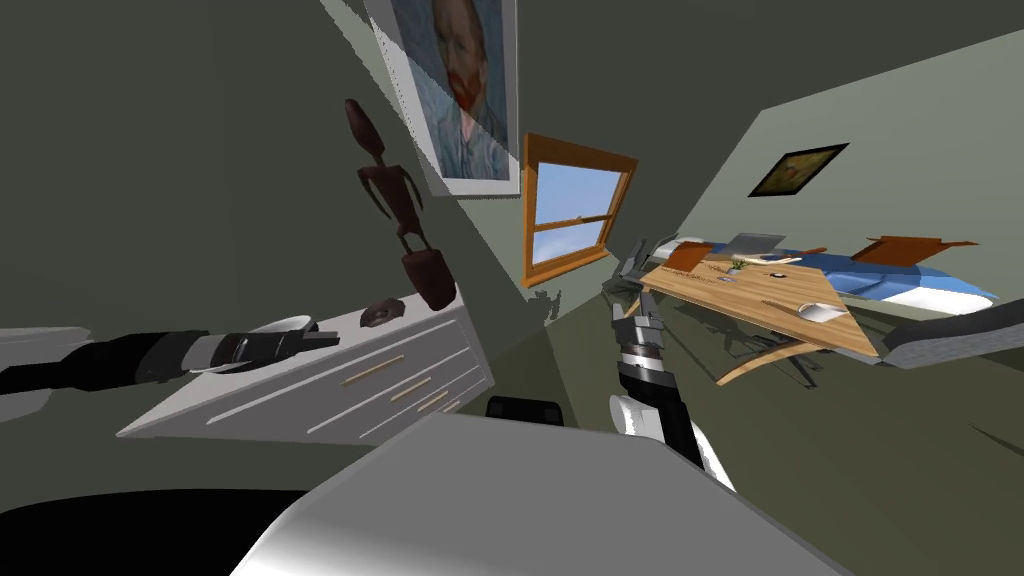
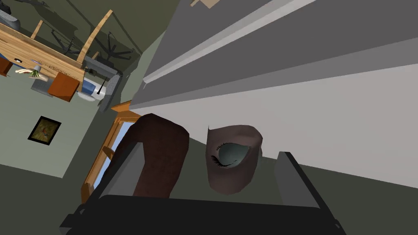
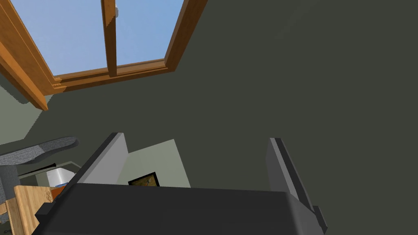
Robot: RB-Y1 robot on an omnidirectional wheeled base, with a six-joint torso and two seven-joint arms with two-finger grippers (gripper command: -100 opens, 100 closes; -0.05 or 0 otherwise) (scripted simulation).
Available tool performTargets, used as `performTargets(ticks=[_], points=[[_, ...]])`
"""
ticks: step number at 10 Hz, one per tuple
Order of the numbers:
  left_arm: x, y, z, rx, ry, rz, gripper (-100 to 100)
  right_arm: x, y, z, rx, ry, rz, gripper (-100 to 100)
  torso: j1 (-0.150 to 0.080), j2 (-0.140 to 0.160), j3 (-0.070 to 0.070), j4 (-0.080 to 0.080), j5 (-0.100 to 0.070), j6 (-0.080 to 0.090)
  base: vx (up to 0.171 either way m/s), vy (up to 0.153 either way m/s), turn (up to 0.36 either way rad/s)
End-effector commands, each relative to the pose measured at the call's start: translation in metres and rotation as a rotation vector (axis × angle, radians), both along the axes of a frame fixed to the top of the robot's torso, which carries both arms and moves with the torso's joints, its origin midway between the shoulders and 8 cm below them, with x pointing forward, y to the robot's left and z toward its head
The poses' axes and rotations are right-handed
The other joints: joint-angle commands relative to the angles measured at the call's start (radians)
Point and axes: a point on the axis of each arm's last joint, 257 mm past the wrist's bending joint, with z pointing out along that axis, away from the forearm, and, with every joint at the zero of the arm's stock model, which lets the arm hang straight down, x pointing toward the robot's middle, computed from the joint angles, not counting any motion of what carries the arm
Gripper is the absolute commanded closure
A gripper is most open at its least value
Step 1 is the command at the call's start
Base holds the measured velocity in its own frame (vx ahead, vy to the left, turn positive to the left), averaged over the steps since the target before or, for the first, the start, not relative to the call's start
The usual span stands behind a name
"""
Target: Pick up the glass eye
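Currently holding the left gripper [image 1: 330, 339] low over a white dresser [image 1: 400, 385], fingers [image 2: 122, 171] standing wide apart and gripping nothing. Facing the glass eye [image 2: 232, 161], a brownish lump with a grey iris and dark lashes, lying on the dresser top just ahead of the fingertips, between them in the left wrist view. Standing just beside the eye, a dark statue [image 1: 400, 200]. Holding the right gripper [image 1: 625, 275] up in mid-air near a window [image 1: 570, 205], fingers likewise wide, gripping nothing.
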Motion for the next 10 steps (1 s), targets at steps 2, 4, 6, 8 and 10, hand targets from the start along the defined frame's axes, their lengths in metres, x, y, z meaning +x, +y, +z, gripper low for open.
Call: performTargets(ticks=[2, 4, 6, 8, 10], points=[[-0.027, 0.013, -0.002, 0.052, 0.07, -0.005, -100, 0.0, 0.0, 0.0, 0.0, 0.0, 0.0, 0, 0.0, -0.002, -0.001, -0.001, 0.0, 0.0, 0.16, 0.085, -0.139], [-0.05, 0.013, -0.006, 0.055, 0.128, -0.028, -100, 0.0, 0.0, 0.0, 0.0, 0.0, 0.0, 0, 0.0, -0.005, -0.003, -0.001, 0.0, 0.001, 0.175, 0.066, -0.16], [-0.055, 0.01, -0.008, 0.045, 0.14, -0.038, -100, 0.0, 0.0, 0.0, 0.0, 0.0, 0.0, 0, -0.004, -0.001, -0.001, 0.0, 0.0, 0.0, 0.067, 0.018, -0.026], [-0.053, 0.011, -0.007, 0.049, 0.134, -0.034, 0, 0.0, 0.0, 0.0, 0.0, 0.0, 0.0, 0, -0.006, 0.005, 0.003, 0.001, -0.001, -0.001, 0.014, 0.0, -0.006], [-0.059, 0.021, -0.014, 0.045, 0.133, 0.015, -100, 0.0, 0.0, 0.0, 0.0, 0.0, 0.0, 0, -0.007, 0.009, 0.005, 0.002, -0.001, 0.0, -0.059, -0.019, -0.195]])
